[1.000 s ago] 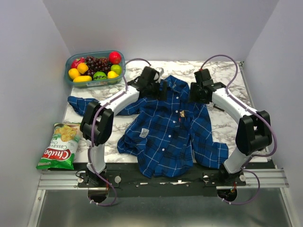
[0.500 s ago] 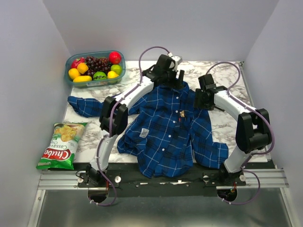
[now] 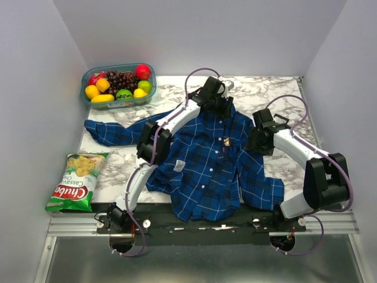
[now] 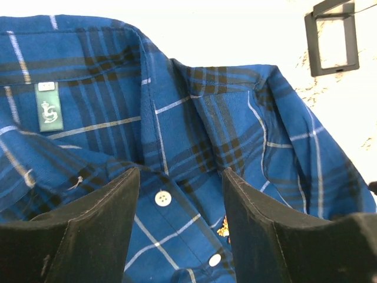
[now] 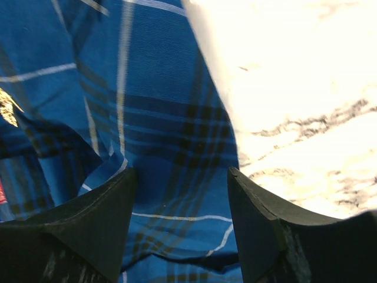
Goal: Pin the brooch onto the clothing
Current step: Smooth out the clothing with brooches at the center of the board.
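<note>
The blue plaid shirt (image 3: 206, 159) lies spread on the marble table, collar at the far side. The brooch (image 3: 225, 142), a tiny golden-orange pin, sits on the shirt's front beside the button row. It also shows in the left wrist view (image 4: 223, 229) and at the left edge of the right wrist view (image 5: 7, 107). My left gripper (image 3: 218, 105) hovers open over the collar (image 4: 147, 88), and nothing is between its fingers (image 4: 179, 177). My right gripper (image 3: 259, 138) is open and empty over the shirt's right side, at the cloth edge (image 5: 180, 174).
The black square bracket on my right gripper shows over the marble beyond the shirt's right shoulder. A clear tub of fruit (image 3: 118, 84) stands at the back left. A green chips bag (image 3: 75, 181) lies at the front left. One sleeve (image 3: 109, 131) stretches out left.
My left gripper has swung right, from beside the collar's left to above it. My right gripper has drawn back from the shoulder to the shirt's right edge. The brooch has not moved.
</note>
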Motion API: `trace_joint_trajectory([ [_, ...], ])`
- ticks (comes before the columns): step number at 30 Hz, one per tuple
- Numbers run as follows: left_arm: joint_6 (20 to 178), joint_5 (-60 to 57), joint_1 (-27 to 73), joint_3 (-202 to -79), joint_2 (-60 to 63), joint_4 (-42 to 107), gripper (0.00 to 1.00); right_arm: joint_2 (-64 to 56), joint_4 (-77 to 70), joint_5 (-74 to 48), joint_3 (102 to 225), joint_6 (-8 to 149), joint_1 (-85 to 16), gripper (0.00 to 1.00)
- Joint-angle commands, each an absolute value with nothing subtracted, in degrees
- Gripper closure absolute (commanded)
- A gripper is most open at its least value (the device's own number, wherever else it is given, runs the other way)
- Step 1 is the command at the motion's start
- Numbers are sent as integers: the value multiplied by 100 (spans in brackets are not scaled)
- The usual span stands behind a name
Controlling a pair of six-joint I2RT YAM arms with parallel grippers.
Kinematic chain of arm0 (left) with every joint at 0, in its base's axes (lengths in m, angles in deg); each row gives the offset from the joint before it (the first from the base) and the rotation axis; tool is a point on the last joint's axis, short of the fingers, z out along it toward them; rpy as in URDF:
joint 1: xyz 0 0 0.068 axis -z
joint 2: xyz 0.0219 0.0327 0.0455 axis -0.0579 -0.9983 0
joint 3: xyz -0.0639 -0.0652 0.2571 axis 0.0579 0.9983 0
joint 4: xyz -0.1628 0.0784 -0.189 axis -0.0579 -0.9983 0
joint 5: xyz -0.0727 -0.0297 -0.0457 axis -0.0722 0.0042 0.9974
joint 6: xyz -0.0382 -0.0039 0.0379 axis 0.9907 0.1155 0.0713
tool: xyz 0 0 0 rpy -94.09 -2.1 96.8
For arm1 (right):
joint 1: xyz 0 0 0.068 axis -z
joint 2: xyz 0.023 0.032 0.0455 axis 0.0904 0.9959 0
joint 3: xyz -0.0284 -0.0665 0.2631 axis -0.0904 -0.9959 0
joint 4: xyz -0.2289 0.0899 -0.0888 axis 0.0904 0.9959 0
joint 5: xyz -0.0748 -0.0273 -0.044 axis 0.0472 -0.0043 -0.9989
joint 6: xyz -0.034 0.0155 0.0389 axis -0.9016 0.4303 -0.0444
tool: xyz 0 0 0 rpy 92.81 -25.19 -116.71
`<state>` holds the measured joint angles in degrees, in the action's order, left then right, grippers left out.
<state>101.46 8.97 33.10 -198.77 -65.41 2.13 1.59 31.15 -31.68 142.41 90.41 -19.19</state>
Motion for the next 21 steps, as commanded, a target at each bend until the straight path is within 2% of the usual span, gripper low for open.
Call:
trace_joint_trajectory([
  [1, 9966, 798, 3412, -19959, -6736, 135, 34, -36, 3216, -3323, 14001, 9250, -1793, 26],
  [8, 10097, 1053, 3456, -19783, -6920, 206, 34, 228, 3093, -3191, 13887, 9241, -1688, 24],
  [11, 10115, 1001, 3456, -19818, -7017, 162, 40, 298, 2996, -3103, 13834, 9250, -1670, 27],
  [12, 10115, 983, 3465, -19818, -7026, 161, 47, 307, 2979, -3094, 13834, 9241, -1670, 30],
  [13, 10106, 948, 3465, -19818, -7044, 153, 50, 325, 2970, -3094, 13825, 9232, -1670, 36],
  [15, 10089, 860, 3456, -19835, -7079, 161, 56, 342, 2961, -3112, 13825, 9215, -1661, 40],
  [17, 10115, 851, 3439, -19862, -7114, 161, 60, 369, 2944, -3103, 13825, 9197, -1653, 52],
  [18, 10150, 921, 3412, -19897, -7158, 179, 72, 395, 2926, -3094, 13842, 9171, -1635, 56],
  [19, 10194, 991, 3395, -19897, -7176, 249, 80, 413, 2917, -3068, 13860, 9162, -1626, 66],
  [21, 10369, 1114, 3316, -19871, -7176, 328, 97, 491, 2900, -3085, 13904, 9118, -1600, 78],
])
